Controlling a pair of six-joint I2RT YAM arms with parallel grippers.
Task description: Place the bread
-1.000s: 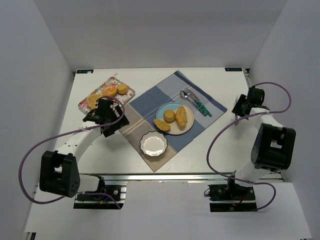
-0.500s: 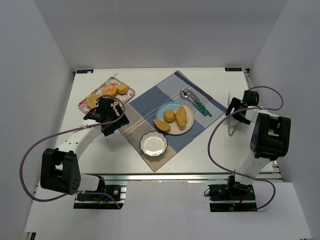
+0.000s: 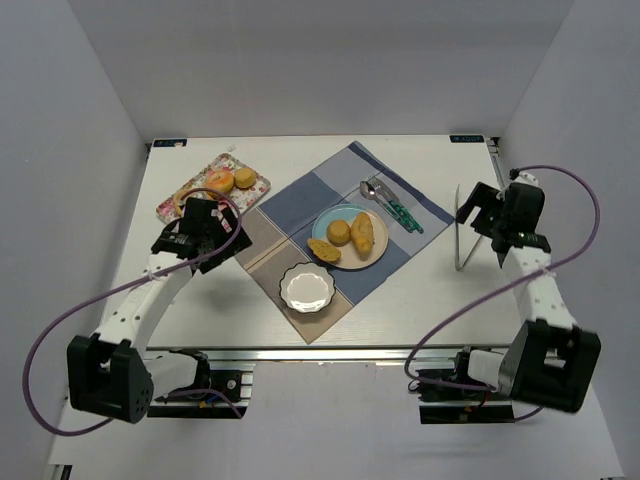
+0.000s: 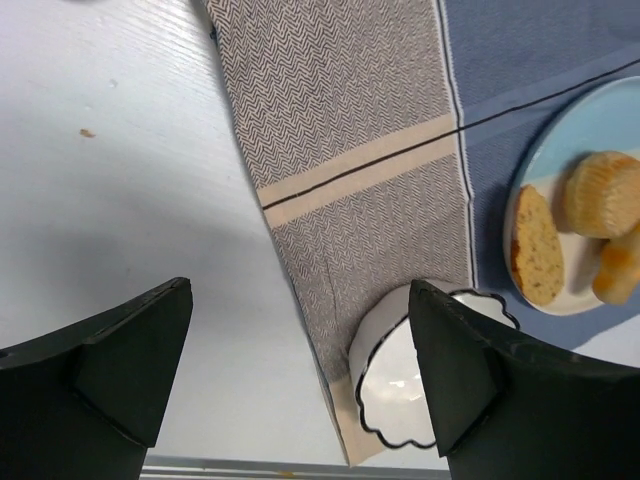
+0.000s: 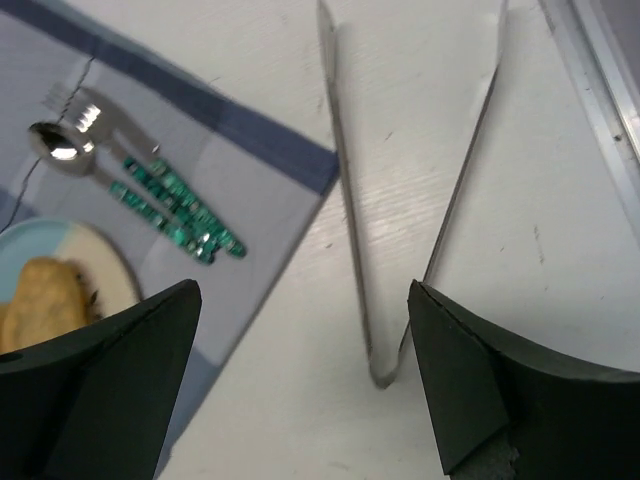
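Three pieces of bread lie on the blue plate (image 3: 372, 258): an oval roll (image 3: 362, 232), a round bun (image 3: 339, 232) and a cut piece (image 3: 323, 250). The left wrist view shows the cut piece (image 4: 537, 258) and the bun (image 4: 603, 193). More bread (image 3: 245, 178) sits on the floral tray (image 3: 168, 210). My left gripper (image 3: 205, 242) (image 4: 300, 295) hangs open and empty between tray and plate. My right gripper (image 3: 487, 215) (image 5: 303, 290) is open above metal tongs (image 3: 461, 235) (image 5: 340, 170) that lie on the table, touching neither finger.
A checked cloth (image 3: 300, 195) lies under the plate. A white scalloped bowl (image 3: 306, 288) (image 4: 400, 400) stands on its near corner. A spoon and fork (image 3: 390, 203) (image 5: 150, 180) with green handles lie right of the plate. The table's right edge rail (image 5: 600, 60) is close to the tongs.
My right gripper opened wide and let go of the tongs, which now rest on the table. The right arm swung outward. The left gripper drew back slightly to the left.
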